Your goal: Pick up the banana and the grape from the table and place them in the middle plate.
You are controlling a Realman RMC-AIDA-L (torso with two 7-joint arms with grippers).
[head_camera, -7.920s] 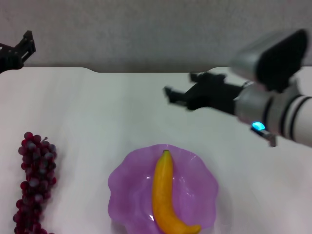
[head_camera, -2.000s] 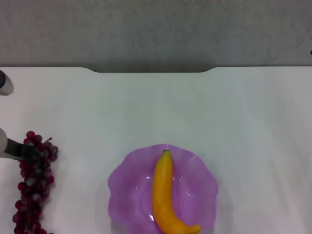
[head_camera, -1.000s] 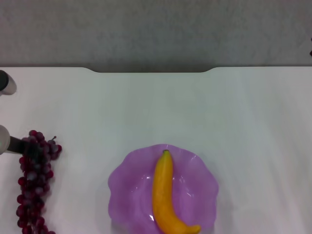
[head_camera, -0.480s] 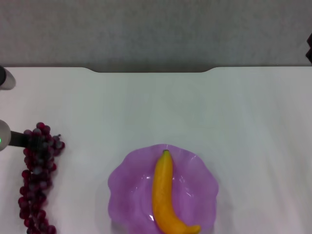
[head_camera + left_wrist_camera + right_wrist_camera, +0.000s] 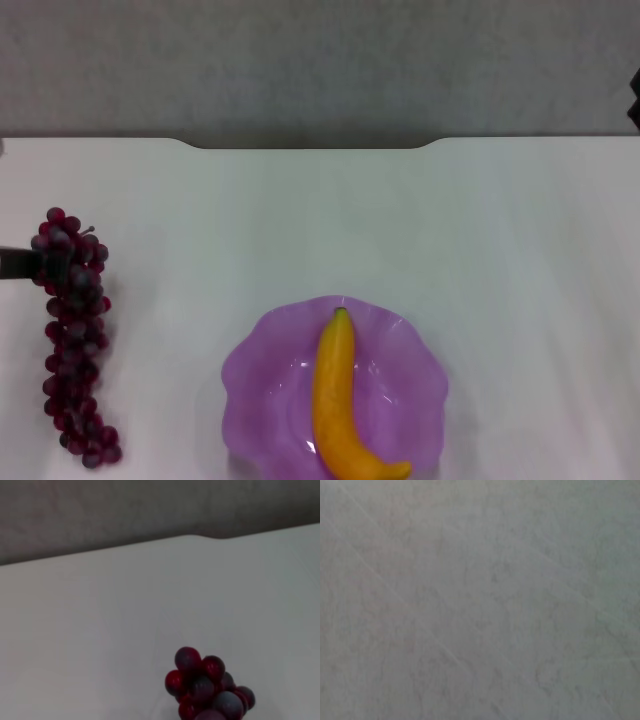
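Note:
The banana (image 5: 340, 400) lies in the purple middle plate (image 5: 260, 370) at the front centre of the white table (image 5: 400, 220), its dark tip pointing away from me. The grape (image 5: 70, 330) hangs as a long dark red bunch at the far left. My left gripper (image 5: 30, 262) reaches in from the left edge and is shut on the top of the bunch. I cannot tell whether the bunch's lower end touches the table. The left wrist view shows the top of the grape (image 5: 207, 690) over the table (image 5: 100, 630). A dark bit of my right gripper (image 5: 635, 105) shows at the right edge.
The table's far edge has a shallow notch (image 5: 310, 147) with a grey wall behind it. The right wrist view shows only a plain grey surface.
The grape has risen in my left gripper and its lower end has come up into view. The right arm has drawn back to the right edge. The banana and plate have not moved.

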